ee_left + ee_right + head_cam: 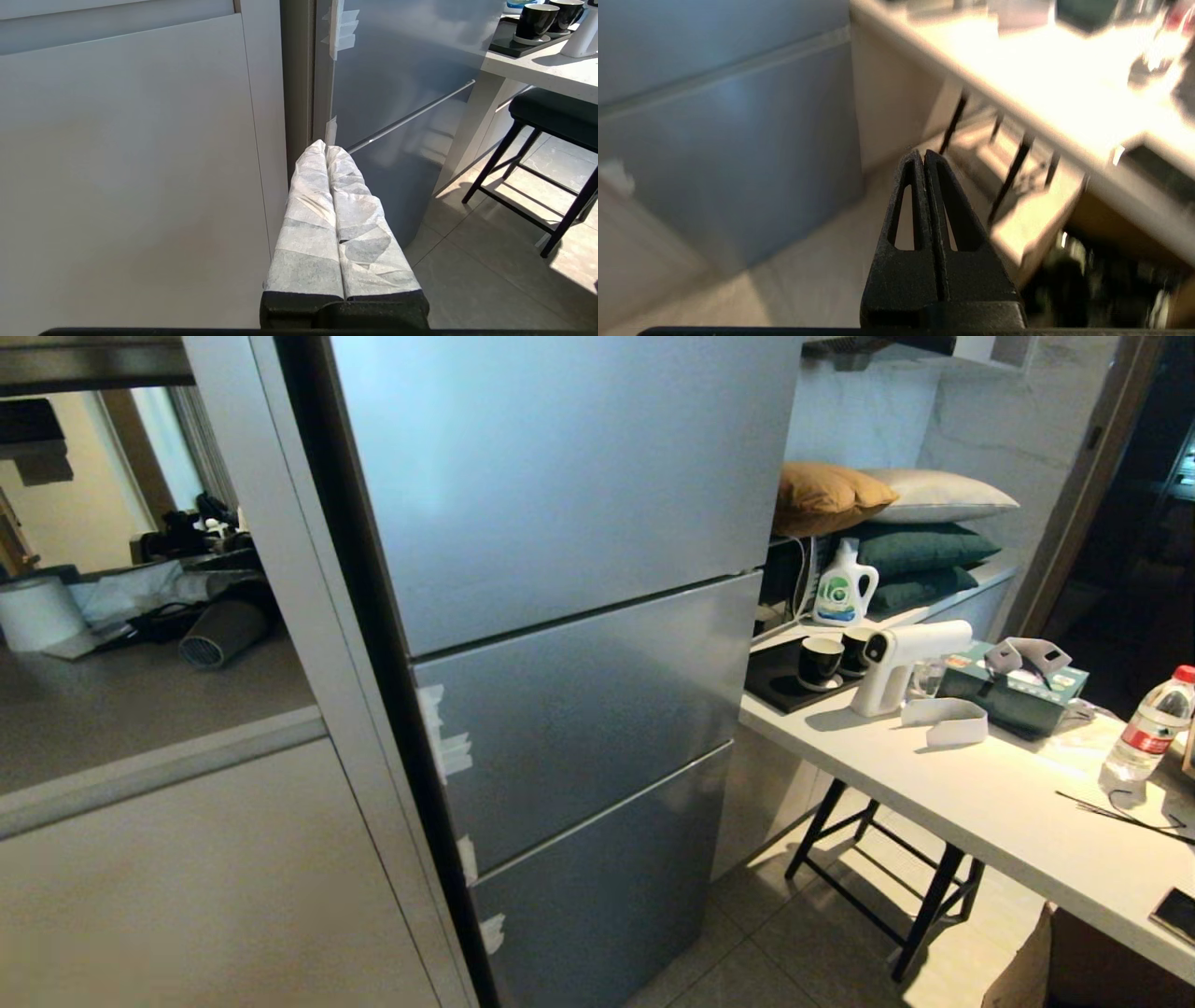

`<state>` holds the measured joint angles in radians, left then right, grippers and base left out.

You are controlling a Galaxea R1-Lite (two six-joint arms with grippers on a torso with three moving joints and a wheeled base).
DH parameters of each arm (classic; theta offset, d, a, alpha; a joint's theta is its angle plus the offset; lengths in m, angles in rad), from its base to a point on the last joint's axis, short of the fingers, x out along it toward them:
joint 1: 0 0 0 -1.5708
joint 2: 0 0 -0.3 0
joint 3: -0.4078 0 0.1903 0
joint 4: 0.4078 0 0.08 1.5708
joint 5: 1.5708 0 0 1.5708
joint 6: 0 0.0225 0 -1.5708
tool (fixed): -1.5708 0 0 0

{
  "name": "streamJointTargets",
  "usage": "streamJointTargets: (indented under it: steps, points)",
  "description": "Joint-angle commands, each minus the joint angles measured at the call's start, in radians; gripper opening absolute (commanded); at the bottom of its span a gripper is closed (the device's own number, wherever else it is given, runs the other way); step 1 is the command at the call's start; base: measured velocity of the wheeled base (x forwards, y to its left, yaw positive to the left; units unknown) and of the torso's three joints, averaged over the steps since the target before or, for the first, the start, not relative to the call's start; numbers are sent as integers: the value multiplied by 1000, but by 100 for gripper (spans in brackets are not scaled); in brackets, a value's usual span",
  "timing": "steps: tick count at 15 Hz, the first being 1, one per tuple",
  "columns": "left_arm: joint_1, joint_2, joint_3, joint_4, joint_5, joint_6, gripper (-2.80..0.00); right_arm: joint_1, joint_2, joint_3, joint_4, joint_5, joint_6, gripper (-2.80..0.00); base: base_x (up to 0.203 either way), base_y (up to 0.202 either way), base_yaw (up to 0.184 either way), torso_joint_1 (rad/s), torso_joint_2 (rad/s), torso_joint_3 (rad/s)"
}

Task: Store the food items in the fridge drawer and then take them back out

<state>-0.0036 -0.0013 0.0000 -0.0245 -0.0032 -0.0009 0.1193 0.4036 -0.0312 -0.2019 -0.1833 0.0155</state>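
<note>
The left gripper [326, 148] hangs low in front of the beige cabinet door [131, 163], just beside the edge of the fridge. Its two fingers [308, 224] are wrapped in white paper and pressed together, with nothing between them. The right gripper [923, 154] is also low, over the tiled floor [808, 270], between the fridge and the table. Its black fingers [903, 261] are together and hold nothing. The right wrist view is blurred, so small things there cannot be told.

In the head view neither arm shows. The silver-grey fridge [560, 616] stands in the middle, and all its three fronts are closed. Small pieces of white tape [446, 747] sit along its left edge. The fridge drawer cannot be seen, because it is behind the closed fronts. The green pepper and the potato-like lump show in no view.

To the right of the fridge stands a white table [980, 803] with a black stool under it. On it are two dark cups [822, 663] on a black tray, a white spray gun [901, 663], a green tissue box [1013, 695] and a clear water bottle [1148, 728]. Further back, a white detergent bottle [843, 585] stands near a pile of cushions [896, 532].
</note>
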Motion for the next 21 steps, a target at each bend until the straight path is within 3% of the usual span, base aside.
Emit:
streamJointTargets:
  steps: [1,3,5,8,21]
  points:
    - [0,1,11,-1,0,-1,-280,-25,-130,19,87,17,19,-280,0,0,0,0,0,0]
    - [1,1,11,-1,0,-1,-280,-87,-170,26,102,129,-19,-280,0,0,0,0,0,0]
    - [1,1,11,-2,0,-1,-280,-113,-270,22,202,187,-82,-280,0,0,0,0,0,0]
    - [-1,1,11,0,0,1,-280,-116,-411,26,214,204,-105,-280,0,0,0,0,0,0]
    - [1,1,11,-2,0,1,-280,-116,-403,30,213,205,-82,-280,0,-1,6,0,0,0]
